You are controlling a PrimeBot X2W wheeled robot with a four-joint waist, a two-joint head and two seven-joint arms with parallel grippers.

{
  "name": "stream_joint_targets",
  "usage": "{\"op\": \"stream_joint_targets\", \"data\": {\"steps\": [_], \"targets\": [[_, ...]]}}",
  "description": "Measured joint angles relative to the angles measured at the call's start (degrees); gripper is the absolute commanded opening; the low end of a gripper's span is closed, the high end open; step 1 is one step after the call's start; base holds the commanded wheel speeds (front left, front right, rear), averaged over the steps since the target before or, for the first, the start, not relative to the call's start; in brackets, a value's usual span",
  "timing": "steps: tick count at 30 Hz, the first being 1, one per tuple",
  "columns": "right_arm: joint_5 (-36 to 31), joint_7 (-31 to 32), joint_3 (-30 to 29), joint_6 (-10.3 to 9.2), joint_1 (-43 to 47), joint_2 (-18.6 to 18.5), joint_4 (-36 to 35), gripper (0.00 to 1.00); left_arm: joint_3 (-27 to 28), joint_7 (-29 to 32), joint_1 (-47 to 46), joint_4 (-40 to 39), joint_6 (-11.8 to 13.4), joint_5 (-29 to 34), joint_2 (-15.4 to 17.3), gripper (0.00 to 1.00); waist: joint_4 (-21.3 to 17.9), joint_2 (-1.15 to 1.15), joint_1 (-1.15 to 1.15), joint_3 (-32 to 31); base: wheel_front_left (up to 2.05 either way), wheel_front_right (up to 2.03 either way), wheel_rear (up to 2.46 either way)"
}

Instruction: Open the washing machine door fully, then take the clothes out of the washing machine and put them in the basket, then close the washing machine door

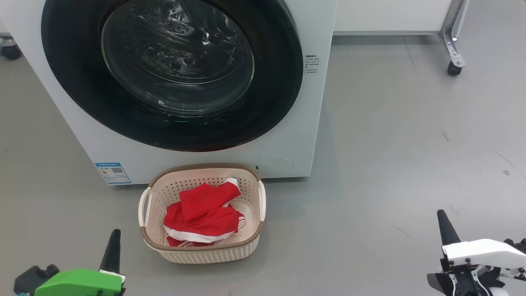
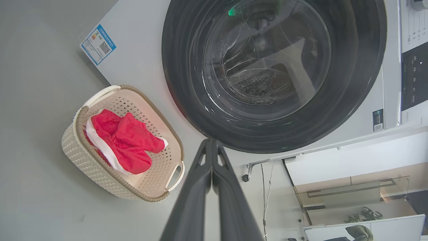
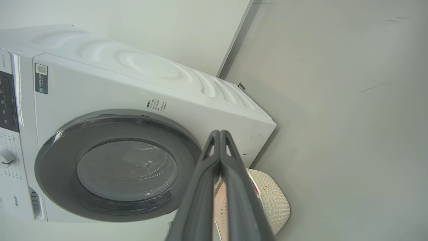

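"Hisense" is printed on the washing machine (image 3: 100,90). The basket (image 1: 205,255) lies lengthwise along its front. My left gripper (image 2: 211,142) and right gripper (image 3: 220,132) are closed, empty.

Red clothes (image 1: 203,216) with white stripes fill the cream perforated basket (image 1: 205,253).

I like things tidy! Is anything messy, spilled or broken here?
Nothing stands out. The clothes lie inside the basket, which stands upright on the floor before the washing machine, and the washing machine door is shut.
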Motion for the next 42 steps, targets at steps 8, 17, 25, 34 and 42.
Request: {"op": "stream_joint_targets", "data": {"steps": [8,17,25,34,42], "targets": [[6.02,1.30,-1.37,0.46,-1.16,-0.12,0.02,0.00,1.32,1.35,-1.16,0.63,-1.05,-6.00,0.13,0.00,-0.07,0.00,0.00,0.03,0.00,0.00,0.00],[12.67,3.08,-3.00,1.23,-2.29,-0.19,0.03,0.00,2.79,2.65,-2.40,1.02,-1.83,-12.89,0.19,0.00,-0.15,0.00,0.00,0.07,0.00,0.00,0.00],[18.00,4.14,-4.37,1.58,-3.22,-0.23,0.04,0.00,3.82,3.80,-3.56,1.51,-2.42,-18.86,0.30,0.00,-0.21,0.00,0.00,0.10,0.00,0.00,0.00],[18.34,4.14,-4.46,1.63,-3.33,-0.25,0.09,0.00,4.01,3.82,-3.75,1.87,-2.83,-18.96,0.30,0.00,-0.21,0.00,0.00,0.09,0.00,0.00,0.00],[18.34,4.56,-4.50,1.64,-3.36,-0.24,0.16,0.00,4.04,3.82,-3.77,2.07,-2.83,-18.96,0.30,0.00,-0.21,0.00,0.00,0.08,0.00,0.00,0.00]]}}
